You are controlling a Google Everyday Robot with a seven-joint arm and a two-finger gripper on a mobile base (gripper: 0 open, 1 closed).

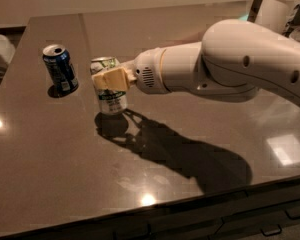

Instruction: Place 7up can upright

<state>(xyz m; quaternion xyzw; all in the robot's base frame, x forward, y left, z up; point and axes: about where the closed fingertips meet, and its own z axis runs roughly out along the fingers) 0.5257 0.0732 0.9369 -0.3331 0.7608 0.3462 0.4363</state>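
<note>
Can upright in the gripper; letting go is what remains.

The slightly dented silver-white aluminium 7up can (111, 102) with its green band stands upright toward the far-left corner of the dark glossy table (65, 179), well in from both edges. It is near a dark blue can (60, 69) that sits closer to the left edge, and the two are apart. The cream two-finger gripper (110, 80) on the white arm (230, 59) is clamped around the can's upper half. I cannot tell whether the base rests on the tabletop. I judge the uprighting done, with release and backing away left.
</note>
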